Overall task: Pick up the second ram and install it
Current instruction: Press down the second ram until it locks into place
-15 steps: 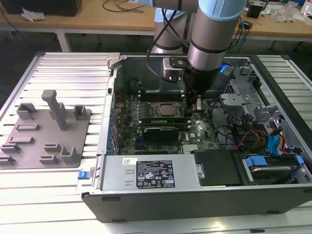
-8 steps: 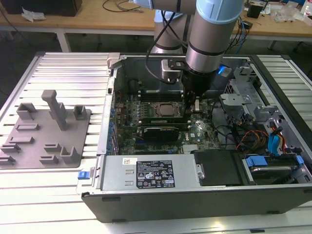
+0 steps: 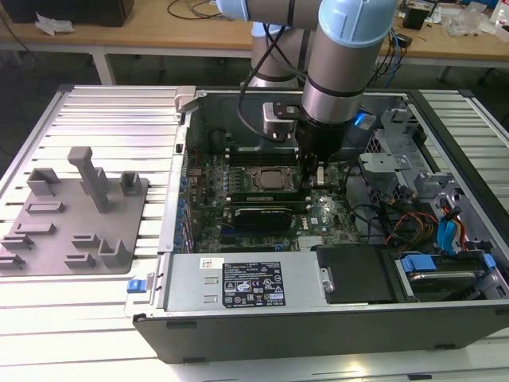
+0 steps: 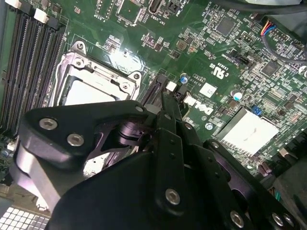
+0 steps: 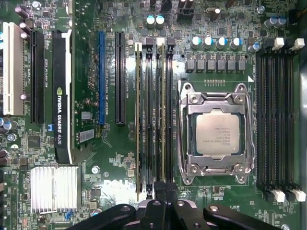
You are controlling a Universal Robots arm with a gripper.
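Observation:
In the first wrist view the second ram (image 5: 163, 120) stands edge-on in a black slot beside the processor socket (image 5: 218, 134), running the length of the slot. My gripper (image 5: 166, 186) is at one end of that strip, its two black fingers pressed together with their tips over the strip's end. The second wrist view has the gripper (image 4: 165, 98) pointing down at the slot ends just above the green board. In the exterior view the gripper (image 3: 316, 177) is low inside the open computer case, right of the processor (image 3: 266, 177). Another ram strip (image 5: 138, 120) sits two slots away.
A black graphics card (image 5: 62, 96) and a finned heat sink (image 5: 53, 187) lie beyond the slots. Several unfilled slots with white clips (image 5: 276, 120) flank the socket's other side. Cables and drive bays (image 3: 413, 231) crowd the case at the exterior view's right. A grey fixture plate (image 3: 75, 215) lies outside, left.

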